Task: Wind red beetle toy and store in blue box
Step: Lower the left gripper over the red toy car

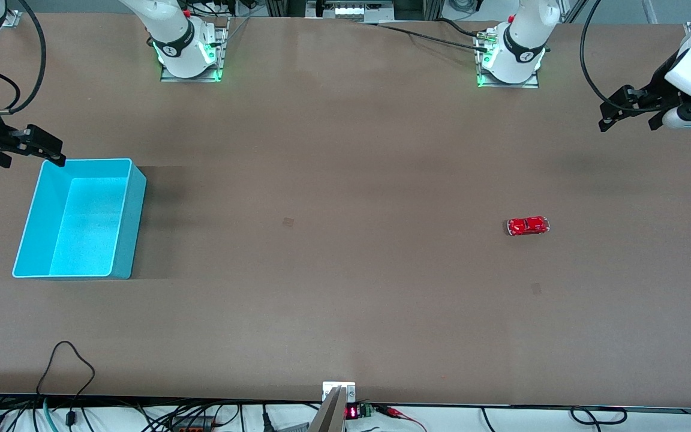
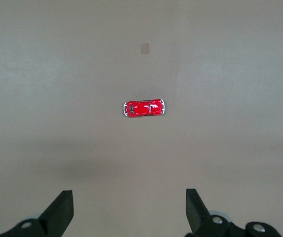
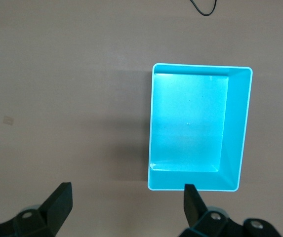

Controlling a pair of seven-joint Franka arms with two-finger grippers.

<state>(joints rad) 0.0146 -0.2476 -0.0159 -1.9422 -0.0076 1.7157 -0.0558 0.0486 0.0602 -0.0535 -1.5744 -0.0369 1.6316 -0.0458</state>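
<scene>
I see the red beetle toy (image 1: 528, 225) on the bench toward the left arm's end, at three o'clock from the blue box (image 1: 127, 225). Both sets of fingers, left gripper (image 2: 129, 210) and right gripper (image 3: 126, 207), gape empty. Light, slick: I'd pinch its flanks.

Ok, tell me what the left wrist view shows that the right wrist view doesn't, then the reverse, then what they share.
Only the left wrist view shows the red beetle toy, alone on the bare table, with the open left gripper held above the table short of it. Only the right wrist view shows the blue box, empty, with the open right gripper above the table at the box's edge. Both share the brown table and a pair of spread black fingers holding nothing.
</scene>
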